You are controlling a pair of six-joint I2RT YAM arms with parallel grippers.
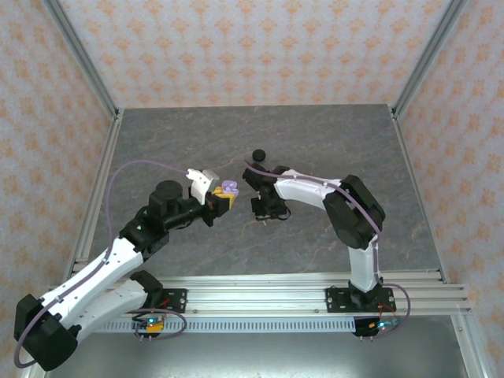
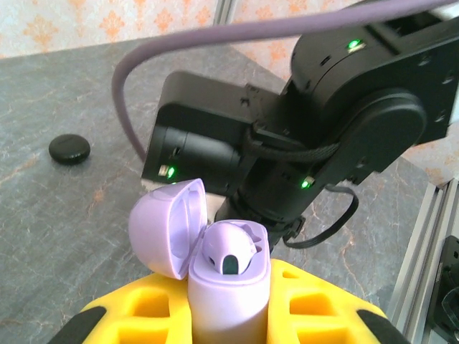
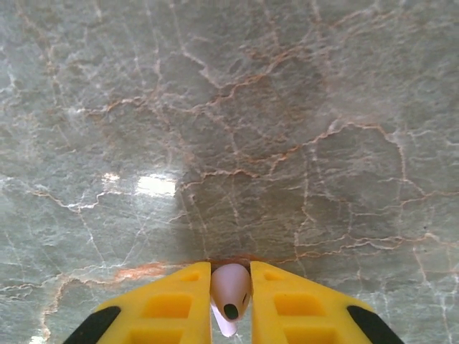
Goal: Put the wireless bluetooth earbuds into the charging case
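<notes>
Marble table (image 3: 215,107), earbud (image 3: 229,288) in right gripper (image 3: 231,278).

Lilac case (image 2: 228,304) is standing upright, lid (image 2: 161,229) hanging open at 10 o'clock, one earbud (image 2: 229,252) sitting inside; second earbud (image 3: 230,288) is sitting pinched in right gripper (image 3: 231,271).

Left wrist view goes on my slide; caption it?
Left pincer grips an open lilac charging case, one earbud seated inside; black puck on the table behind.
</notes>
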